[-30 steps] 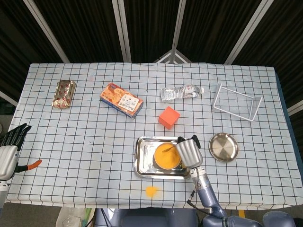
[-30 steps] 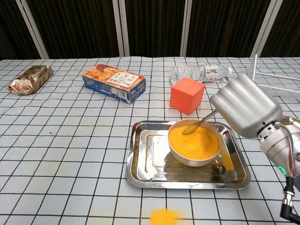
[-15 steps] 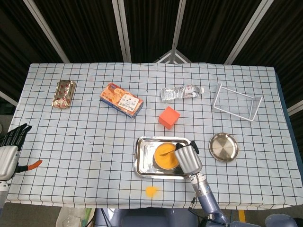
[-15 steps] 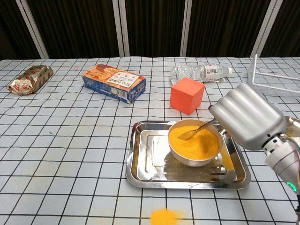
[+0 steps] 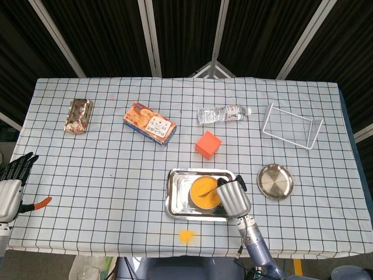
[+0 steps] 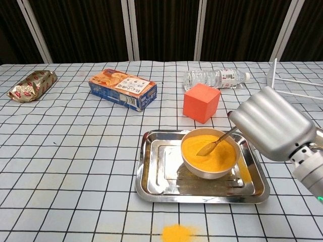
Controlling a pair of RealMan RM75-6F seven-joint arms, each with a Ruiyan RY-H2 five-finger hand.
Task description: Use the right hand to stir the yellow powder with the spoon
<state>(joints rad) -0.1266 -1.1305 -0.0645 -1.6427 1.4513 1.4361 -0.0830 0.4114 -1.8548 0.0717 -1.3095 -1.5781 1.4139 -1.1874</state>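
A metal bowl (image 6: 209,153) (image 5: 204,193) full of yellow powder stands in the right part of a steel tray (image 6: 156,176) (image 5: 175,201). My right hand (image 6: 272,131) (image 5: 233,197) hovers at the bowl's right side and grips the handle of a spoon (image 6: 214,144) (image 5: 210,189). The spoon's bowl lies in the powder near the middle. My left hand (image 5: 13,178) hovers over the table's left edge, fingers apart, holding nothing.
A spill of yellow powder (image 6: 176,233) lies on the cloth in front of the tray. An orange cube (image 6: 201,102), a water bottle (image 6: 216,78), a biscuit box (image 6: 122,88), a snack packet (image 6: 31,84), a wire rack (image 5: 291,125) and a small steel plate (image 5: 275,181) surround it.
The spoon has swept through the powder, from the bowl's back rim toward its left and then to the middle. My right hand shifted slightly with it.
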